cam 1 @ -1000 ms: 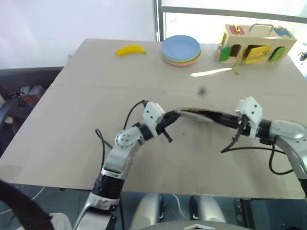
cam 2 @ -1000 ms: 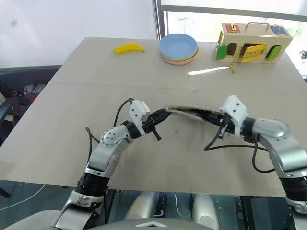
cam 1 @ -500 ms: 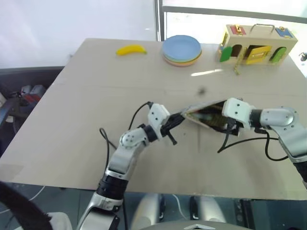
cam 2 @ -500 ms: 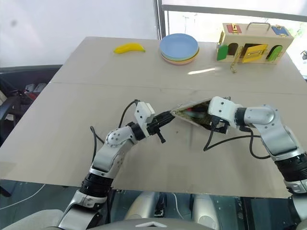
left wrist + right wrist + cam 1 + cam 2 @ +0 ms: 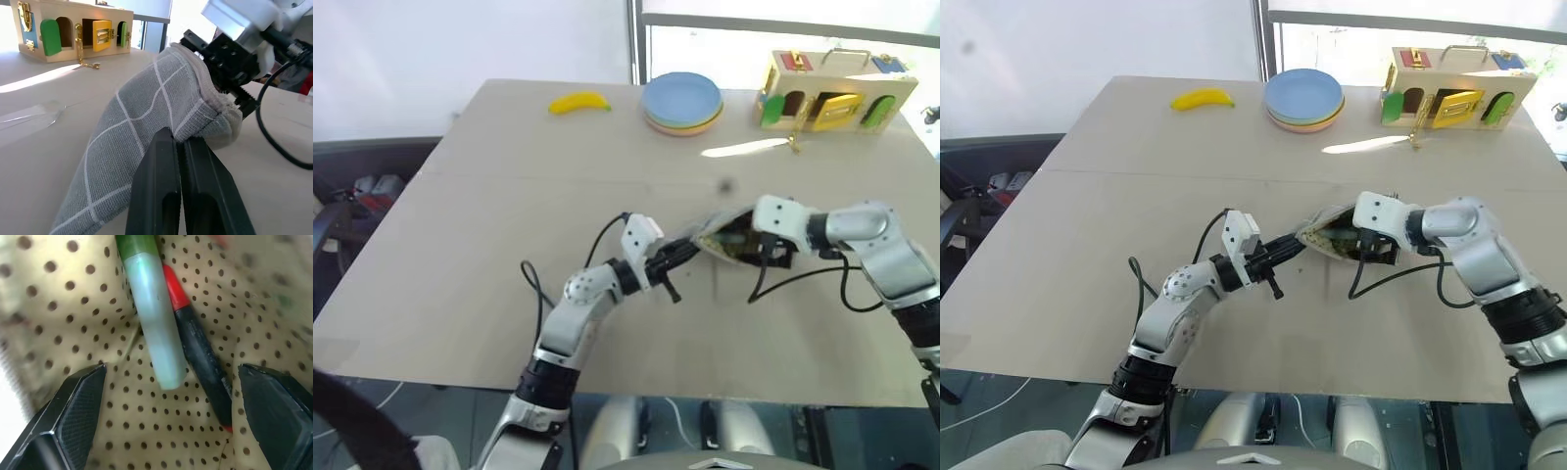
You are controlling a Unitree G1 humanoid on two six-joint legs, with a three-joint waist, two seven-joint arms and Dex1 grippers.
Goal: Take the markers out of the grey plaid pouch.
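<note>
Head views: a beige table point(image 5: 460, 245) seen from above. Near its middle the grey plaid pouch point(image 5: 724, 235) is held up off the surface. The left gripper point(image 5: 690, 247) has its two black fingers pressed together on the pouch's left end. The right gripper point(image 5: 1359, 245) points down and to the left into the pouch's open mouth, where the yellowish lining shows. At the far edge of the table lie a banana point(image 5: 579, 102), a stack of plates point(image 5: 682, 102) and a wooden box point(image 5: 837, 88) with coloured doors.

Left wrist view: the left gripper's fingers point(image 5: 156, 196) are closed on a fold of the grey fabric with white grid lines. The right gripper's black body sits at the pouch's far end. The box stands on the table behind.

Right wrist view: inside the pouch, dotted yellow lining all round. The right gripper's fingers point(image 5: 73, 416) stand wide apart, holding nothing. Between them lie two markers, side by side and touching: a pale marker point(image 5: 154, 328) with a green end, and a black marker point(image 5: 200, 357) with a red end.
</note>
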